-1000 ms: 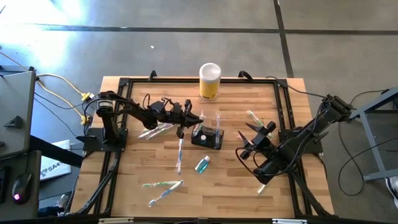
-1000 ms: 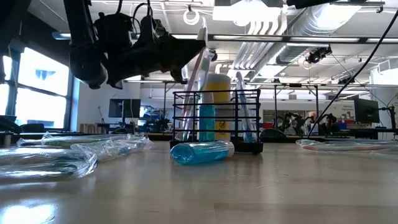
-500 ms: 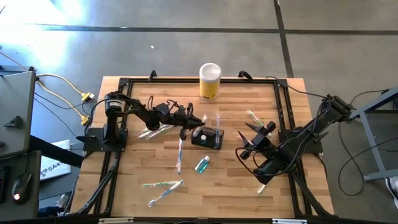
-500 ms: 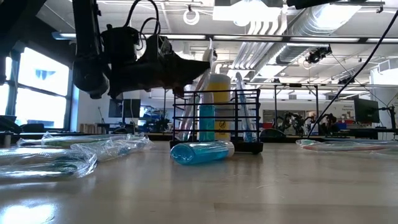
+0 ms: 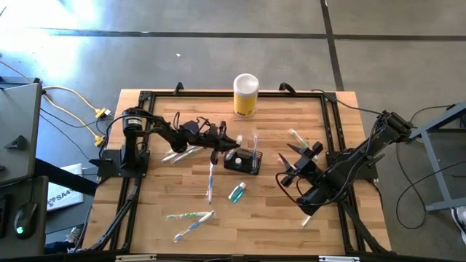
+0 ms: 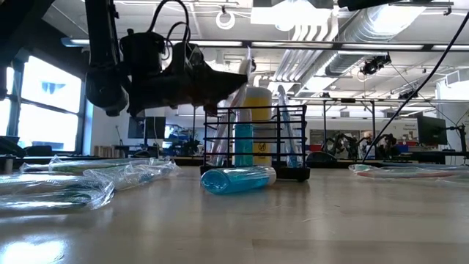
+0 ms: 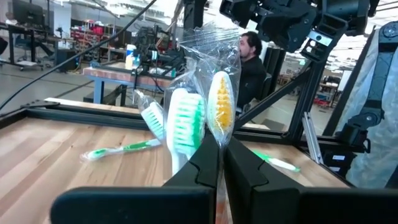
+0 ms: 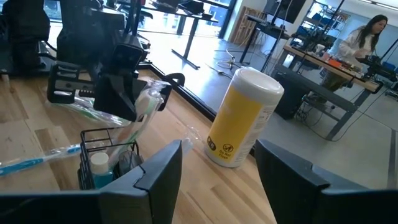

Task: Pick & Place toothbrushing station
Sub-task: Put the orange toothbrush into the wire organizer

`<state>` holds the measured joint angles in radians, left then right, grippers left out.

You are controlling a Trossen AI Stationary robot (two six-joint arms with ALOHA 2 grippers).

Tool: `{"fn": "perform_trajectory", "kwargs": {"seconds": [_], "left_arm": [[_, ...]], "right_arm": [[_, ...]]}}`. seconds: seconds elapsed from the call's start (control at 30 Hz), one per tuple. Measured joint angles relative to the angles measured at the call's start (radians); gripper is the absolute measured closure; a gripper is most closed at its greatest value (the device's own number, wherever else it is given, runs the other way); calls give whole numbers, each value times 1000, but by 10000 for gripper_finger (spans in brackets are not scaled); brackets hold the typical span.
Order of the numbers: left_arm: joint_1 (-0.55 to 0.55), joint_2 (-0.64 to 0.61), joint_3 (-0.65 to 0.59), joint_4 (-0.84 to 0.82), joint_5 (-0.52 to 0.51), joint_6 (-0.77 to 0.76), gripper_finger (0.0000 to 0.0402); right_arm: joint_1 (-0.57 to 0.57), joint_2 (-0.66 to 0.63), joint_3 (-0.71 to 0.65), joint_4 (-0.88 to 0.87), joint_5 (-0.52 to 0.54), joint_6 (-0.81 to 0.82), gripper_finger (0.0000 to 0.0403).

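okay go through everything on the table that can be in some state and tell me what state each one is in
left gripper: shut on the wrapped toothbrush pack, beside the caddy.
right gripper: open, empty.
black wire caddy: upright, items standing inside.
yellow canister: upright, white lid on.
blue bottle: lying on its side.

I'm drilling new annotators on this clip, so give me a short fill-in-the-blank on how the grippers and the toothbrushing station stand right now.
1. The left gripper is ____ on a wrapped toothbrush pack.
2. The black wire-mesh toothbrushing station stands upright on the ____.
3. The right gripper hangs with its fingers ____, holding nothing.
4. The small blue bottle on the table lies ____ the station, not inside it.

Missing words: shut; table; open; outside
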<state>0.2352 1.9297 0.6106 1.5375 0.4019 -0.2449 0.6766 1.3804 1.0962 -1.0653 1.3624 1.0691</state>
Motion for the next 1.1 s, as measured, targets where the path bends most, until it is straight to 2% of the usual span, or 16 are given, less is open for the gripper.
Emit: {"fn": "perform_trajectory", "kwargs": {"seconds": [0.47,0.83,1.1], "left_arm": [[-2,0,0,-45,-3,12,348],[-2,-1,0,-36,5,-35,255],[0,-21,0,-13,87,-47,245]], "right_arm": [[-52,0,0,0,-37,0,207],[-51,0,0,0,-38,0,207],[-51,0,0,0,-39,-1,207]]}}
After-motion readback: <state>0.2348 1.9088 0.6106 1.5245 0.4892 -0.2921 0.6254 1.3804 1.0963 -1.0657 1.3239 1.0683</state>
